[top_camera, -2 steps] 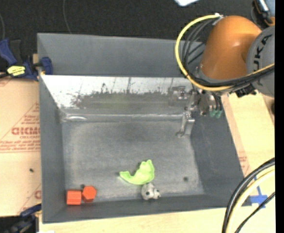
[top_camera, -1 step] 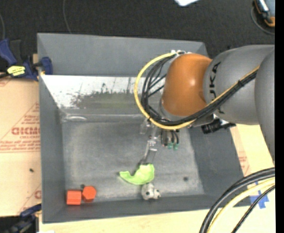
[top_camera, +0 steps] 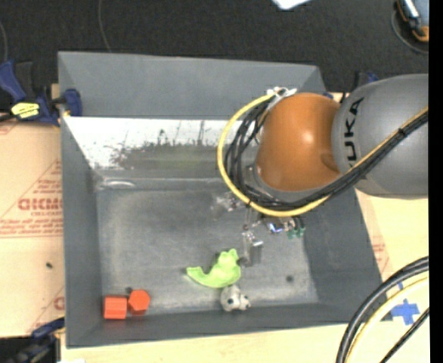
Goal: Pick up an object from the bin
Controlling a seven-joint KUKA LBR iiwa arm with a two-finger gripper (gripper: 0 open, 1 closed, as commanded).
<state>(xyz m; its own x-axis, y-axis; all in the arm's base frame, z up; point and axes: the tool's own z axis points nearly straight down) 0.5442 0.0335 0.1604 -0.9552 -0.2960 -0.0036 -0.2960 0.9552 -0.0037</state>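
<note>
1. I am seeing two small orange blocks [top_camera: 127, 304] lying side by side, touching, in the near-left corner of the grey metal bin [top_camera: 78, 225].
2. A floppy lime-green soft piece [top_camera: 215, 272] is lying towards the middle, near the front wall, with a small white-and-grey lump [top_camera: 235, 301] just beside its near edge.
3. The hand [top_camera: 250, 249] is hanging just right of the green piece's upper end; I cannot tell whether it is wide or narrow.
4. The arm's orange domed cover [top_camera: 297, 150] is sitting above the hand.
</note>
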